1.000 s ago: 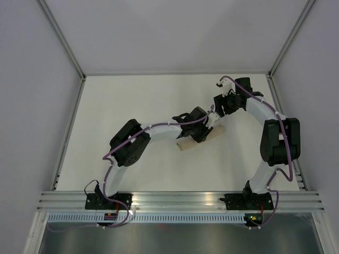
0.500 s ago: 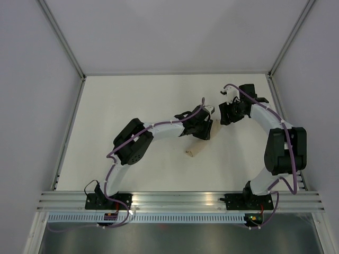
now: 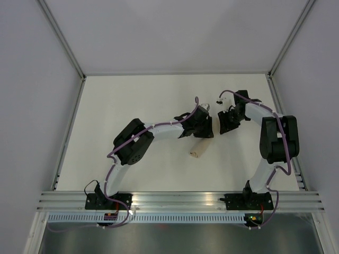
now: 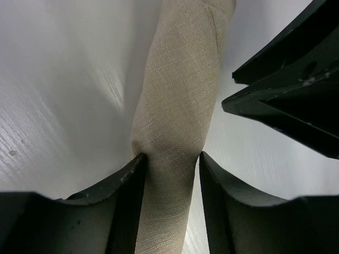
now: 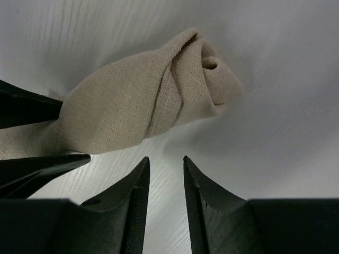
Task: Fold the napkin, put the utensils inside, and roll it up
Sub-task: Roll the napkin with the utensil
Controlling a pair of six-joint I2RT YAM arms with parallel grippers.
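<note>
- The napkin (image 4: pixel 180 95) is rolled into a tube. It lies a bit right of the middle of the surface (image 3: pixel 132 100), in the near half, slanted toward the far right corner.
- The left pincer (image 4: pixel 170 174) is clamped across the tube at around the middle of its length, and the cloth dents at both fingers.
- The right pincer (image 5: pixel 167 174) is empty, its fingers a narrow gap apart. It sits just beside the tube's far end, facing the left one.
- No utensils show in any view, so I can't tell whether they're inside.
- Risk 1: the far end looks loose, with the outer flap puckered in the right wrist view. I reckon a release, or a lift from this single grip, would let it unroll.
- Risk 2: a tilted lift could let anything inside slide out of an open end.
- Risk 3: the pincers are close together, so a sideways move by either could clash or snag the cloth.
- Room: plenty of bare surface toward the left and far edges. It's tighter toward the right edge, where the right arm sits.
</note>
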